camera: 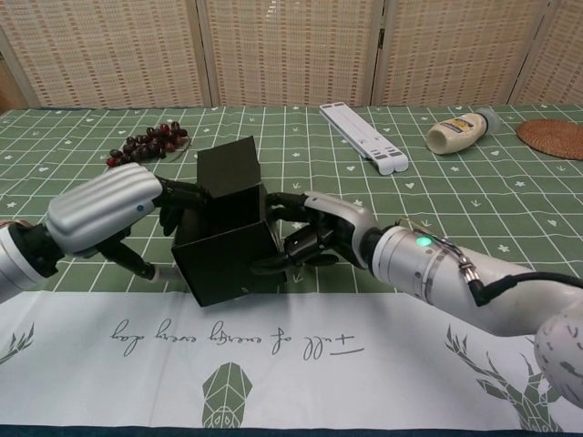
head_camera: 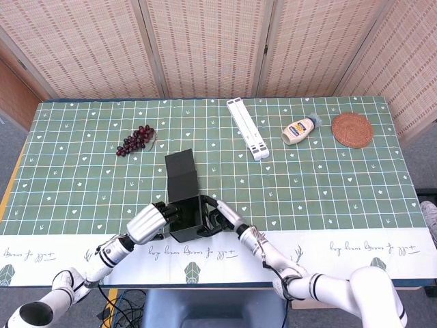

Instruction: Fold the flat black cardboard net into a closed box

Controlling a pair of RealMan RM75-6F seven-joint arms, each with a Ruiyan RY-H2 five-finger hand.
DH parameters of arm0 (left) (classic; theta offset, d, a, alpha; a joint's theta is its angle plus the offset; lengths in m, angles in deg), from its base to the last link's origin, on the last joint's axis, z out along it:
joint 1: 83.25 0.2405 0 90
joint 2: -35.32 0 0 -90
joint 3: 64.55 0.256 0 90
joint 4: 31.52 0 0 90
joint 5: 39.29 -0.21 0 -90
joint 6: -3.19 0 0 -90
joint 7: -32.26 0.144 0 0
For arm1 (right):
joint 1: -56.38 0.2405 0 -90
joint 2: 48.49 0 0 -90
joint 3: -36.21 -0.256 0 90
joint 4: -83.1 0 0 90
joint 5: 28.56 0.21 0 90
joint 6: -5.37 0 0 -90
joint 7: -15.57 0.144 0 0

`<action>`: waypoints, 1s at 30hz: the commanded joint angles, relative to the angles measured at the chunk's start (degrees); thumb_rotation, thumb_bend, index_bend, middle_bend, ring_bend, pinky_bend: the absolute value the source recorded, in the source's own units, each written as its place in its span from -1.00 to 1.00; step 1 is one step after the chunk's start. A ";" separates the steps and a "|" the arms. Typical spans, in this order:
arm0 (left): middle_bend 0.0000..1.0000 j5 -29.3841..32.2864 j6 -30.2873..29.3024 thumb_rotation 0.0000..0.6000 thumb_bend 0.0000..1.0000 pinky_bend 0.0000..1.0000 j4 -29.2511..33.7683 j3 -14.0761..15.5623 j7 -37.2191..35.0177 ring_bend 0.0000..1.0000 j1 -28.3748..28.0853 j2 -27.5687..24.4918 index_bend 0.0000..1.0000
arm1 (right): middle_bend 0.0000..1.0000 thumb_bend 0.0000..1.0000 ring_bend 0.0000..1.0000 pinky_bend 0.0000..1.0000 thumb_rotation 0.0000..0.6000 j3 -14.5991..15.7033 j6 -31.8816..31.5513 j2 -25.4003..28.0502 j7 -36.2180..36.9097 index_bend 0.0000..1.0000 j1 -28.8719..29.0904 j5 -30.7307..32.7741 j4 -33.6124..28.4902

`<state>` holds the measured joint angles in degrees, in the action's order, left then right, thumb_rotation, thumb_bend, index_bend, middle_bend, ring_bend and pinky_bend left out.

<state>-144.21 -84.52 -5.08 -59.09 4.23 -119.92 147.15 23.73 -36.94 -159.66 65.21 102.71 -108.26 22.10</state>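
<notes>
The black cardboard box [head_camera: 186,203] [camera: 226,238] is partly folded, with its body near the table's front edge and a long flap reaching toward the back. My left hand [head_camera: 152,220] [camera: 117,209] grips its left side, dark fingers curled over the top edge. On the right side my right hand [head_camera: 222,215] [camera: 321,240] clasps the wall and front corner. The box sits tilted between both hands, close to the white strip of the cloth.
A bunch of dark grapes [head_camera: 134,139] lies behind the box to the left. A white folded stand [head_camera: 247,128], a mayonnaise bottle [head_camera: 300,129] and a round woven coaster [head_camera: 352,130] sit at the back right. The green checked tablecloth [head_camera: 328,184] covers the table.
</notes>
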 commanded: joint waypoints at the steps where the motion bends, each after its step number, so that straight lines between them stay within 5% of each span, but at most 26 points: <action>1: -0.21 0.00 -0.82 1.00 -0.81 0.11 -1.37 0.70 -0.41 0.13 0.52 1.07 -0.06 | -0.22 -0.46 0.52 1.00 1.00 1.44 -2.26 -1.29 1.58 -0.42 -0.70 -1.92 2.08; 9: -0.21 -0.52 -2.40 1.00 -0.81 0.10 -2.18 1.80 0.71 0.13 0.10 1.86 -0.07 | -0.22 -0.45 0.52 1.00 1.00 4.93 -6.66 -2.29 3.93 -0.41 -2.19 -5.67 5.34; 30: -0.13 -1.87 0.58 1.00 -0.81 0.07 4.61 3.71 10.10 0.14 -3.49 -1.16 -0.01 | -0.22 -0.43 0.52 1.00 1.00 8.32 -10.45 -2.69 5.06 -0.41 -3.84 -7.96 8.28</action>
<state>-146.18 -83.97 -0.94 -55.29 13.76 -123.34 146.22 32.03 -47.38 -162.34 70.26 98.88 -116.21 30.37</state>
